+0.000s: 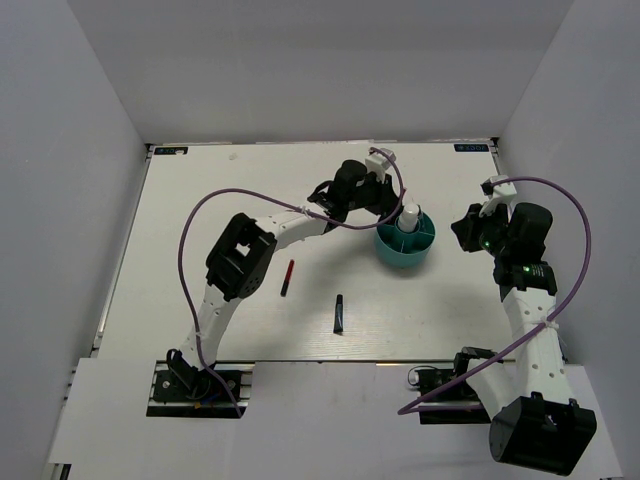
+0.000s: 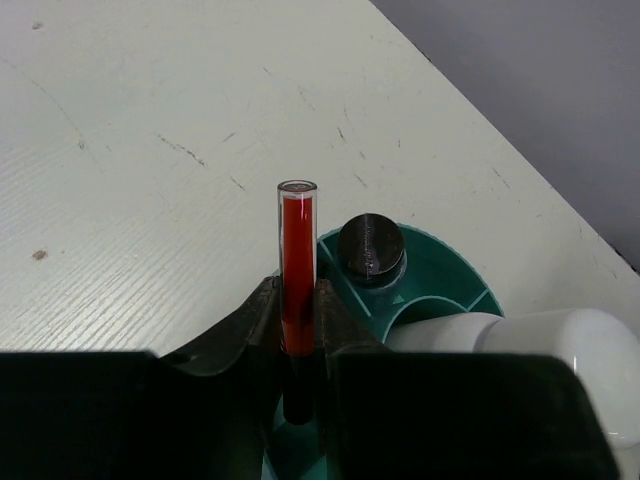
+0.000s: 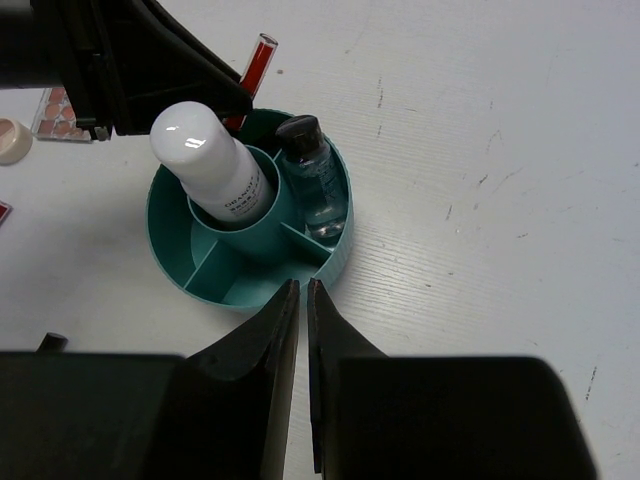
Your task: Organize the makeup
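My left gripper (image 2: 297,292) is shut on a slim red-and-black tube (image 2: 297,250). It holds the tube upright with the black end over an outer compartment of the teal tub (image 2: 445,285). In the top view this gripper (image 1: 388,202) is at the tub's (image 1: 392,258) far left rim. A white bottle (image 3: 215,165) stands in the tub's centre well. A dark-capped bottle (image 3: 312,180) stands in an outer compartment. My right gripper (image 3: 303,292) is shut and empty, just right of the tub (image 1: 463,232). A second red-and-black tube (image 1: 288,277) and a black tube (image 1: 340,313) lie on the table.
A pink-toned palette (image 3: 58,112) and a round beige compact (image 3: 12,140) lie left of the tub, partly hidden by the left arm. Grey walls close in the white table (image 1: 200,230) on three sides. Purple cables loop over both arms.
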Robot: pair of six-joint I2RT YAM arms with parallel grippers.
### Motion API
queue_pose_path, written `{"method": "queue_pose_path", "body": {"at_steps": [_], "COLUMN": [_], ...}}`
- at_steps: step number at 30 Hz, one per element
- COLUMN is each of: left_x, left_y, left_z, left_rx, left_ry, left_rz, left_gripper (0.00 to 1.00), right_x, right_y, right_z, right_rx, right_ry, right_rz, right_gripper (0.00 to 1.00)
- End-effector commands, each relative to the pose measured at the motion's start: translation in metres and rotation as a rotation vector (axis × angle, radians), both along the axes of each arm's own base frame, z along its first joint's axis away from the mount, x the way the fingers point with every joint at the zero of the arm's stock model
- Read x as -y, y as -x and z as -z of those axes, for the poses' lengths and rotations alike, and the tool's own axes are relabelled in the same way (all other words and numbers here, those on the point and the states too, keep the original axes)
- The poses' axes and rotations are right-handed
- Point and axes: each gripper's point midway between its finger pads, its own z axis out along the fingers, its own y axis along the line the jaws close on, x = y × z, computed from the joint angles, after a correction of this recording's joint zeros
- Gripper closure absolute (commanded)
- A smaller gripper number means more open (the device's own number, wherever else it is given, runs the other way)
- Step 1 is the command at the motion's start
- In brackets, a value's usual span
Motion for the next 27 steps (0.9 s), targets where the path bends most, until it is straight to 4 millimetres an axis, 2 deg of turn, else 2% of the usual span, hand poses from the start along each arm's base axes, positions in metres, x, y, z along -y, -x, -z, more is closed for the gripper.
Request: {"method": "queue_pose_path", "body": {"at_steps": [1,7,14,16,18,20,21,23,24,26,27], "left_x": [0.004,0.001,-0.001,-0.002,-0.005,-0.009,-0.018,-0.032,-0.041,-0.062,-0.076], "left_y": [0.008,0.007,0.006,0.004,0.004,0.004,0.003,0.001,0.007,0.007,0.009], "left_z": [-0.022,-0.024,-0.033,-0.043,-0.066,-0.084,-0.111,-0.126,-0.148,-0.154,-0.147], "left_rx": [0.025,0.023,0.026,0.043,0.079,0.112,0.148,0.162,0.181,0.174,0.134], "left_ry": [0.031,0.027,0.03,0.042,0.067,0.08,0.106,0.111,0.125,0.097,0.054], "left_rz": [0.023,0.005,-0.01,-0.018,-0.027,-0.043,-0.059,-0.098,-0.111,-0.174,-0.203], "left_gripper": [0.88,0.65,0.59,0.59,0.59,0.6,0.6,0.62,0.63,0.66,0.7], "right_x": [0.002,0.001,0.0,0.0,0.0,-0.002,-0.003,-0.01,-0.013,-0.023,-0.026], "right_y": [-0.005,-0.005,-0.005,-0.004,-0.004,-0.002,-0.001,0.002,0.003,0.008,0.01], "right_z": [-0.006,-0.007,-0.008,-0.008,-0.009,-0.01,-0.01,-0.01,-0.01,-0.01,-0.009], "right_rx": [0.033,0.034,0.039,0.038,0.043,0.046,0.051,0.054,0.056,0.06,0.057], "right_ry": [-0.003,-0.003,-0.006,-0.005,-0.002,0.002,0.014,0.011,0.011,0.0,-0.005], "right_rz": [0.005,0.002,-0.002,-0.005,-0.006,-0.024,-0.04,-0.09,-0.11,-0.183,-0.203], "right_gripper": [0.86,0.86,0.86,0.86,0.84,0.78,0.68,0.51,0.38,0.29,0.26]}}
